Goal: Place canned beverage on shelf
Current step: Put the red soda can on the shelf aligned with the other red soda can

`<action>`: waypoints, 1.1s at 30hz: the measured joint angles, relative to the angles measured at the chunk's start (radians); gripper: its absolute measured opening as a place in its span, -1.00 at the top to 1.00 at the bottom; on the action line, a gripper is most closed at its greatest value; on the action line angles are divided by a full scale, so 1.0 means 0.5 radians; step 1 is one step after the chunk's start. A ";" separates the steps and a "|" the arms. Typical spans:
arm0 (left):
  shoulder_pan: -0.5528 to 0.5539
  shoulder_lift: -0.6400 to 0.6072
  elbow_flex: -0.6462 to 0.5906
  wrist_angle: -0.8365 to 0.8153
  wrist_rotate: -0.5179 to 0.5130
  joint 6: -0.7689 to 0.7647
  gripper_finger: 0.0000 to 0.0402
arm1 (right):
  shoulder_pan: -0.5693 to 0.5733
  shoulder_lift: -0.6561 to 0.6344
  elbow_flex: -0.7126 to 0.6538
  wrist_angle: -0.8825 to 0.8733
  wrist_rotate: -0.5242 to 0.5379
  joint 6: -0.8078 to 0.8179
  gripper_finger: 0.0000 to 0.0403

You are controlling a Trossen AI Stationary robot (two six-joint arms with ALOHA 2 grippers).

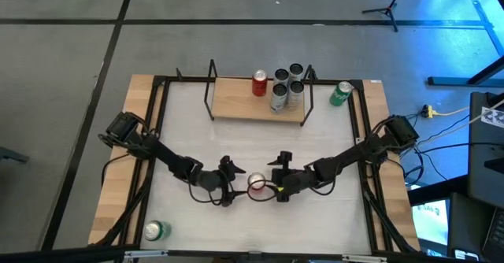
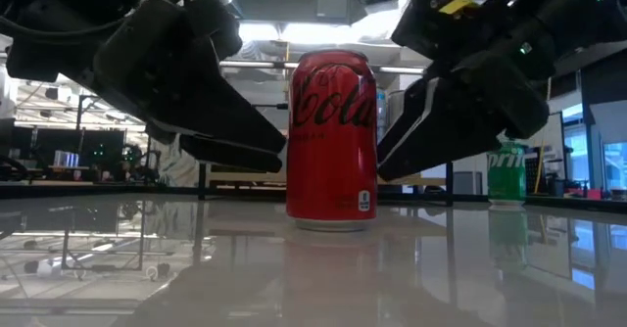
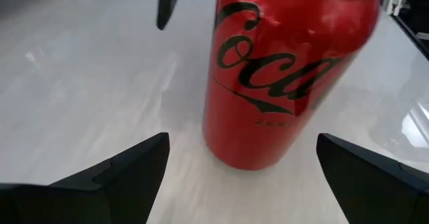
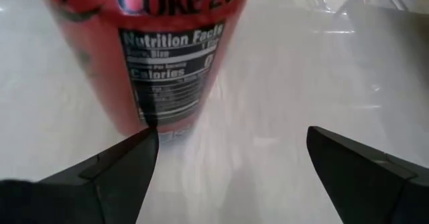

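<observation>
Flanking an upright red can point(image 1: 257, 183) near the counter's point(image 1: 331, 216) middle, the left tool point(image 1: 228, 183) and right tool point(image 1: 277, 180) both stand with fingers spread wide, one on each side of the can, gripping nothing. Behind them, at the far edge, the shelf point(image 1: 236, 107) carries another red can point(image 1: 259, 83) and a cluster of silver cans point(image 1: 287, 87). One green can point(image 1: 340, 94) stands just right of the shelf; another green can point(image 1: 156, 231) stands at the front left corner.

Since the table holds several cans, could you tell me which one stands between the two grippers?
The red Coke Zero can, upright mid-table; the other red can stands on the shelf.
</observation>
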 joint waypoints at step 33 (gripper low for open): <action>0.021 -0.027 -0.002 -0.057 0.006 -0.055 -0.84 | -0.002 -0.004 0.001 0.033 -0.004 0.055 -0.87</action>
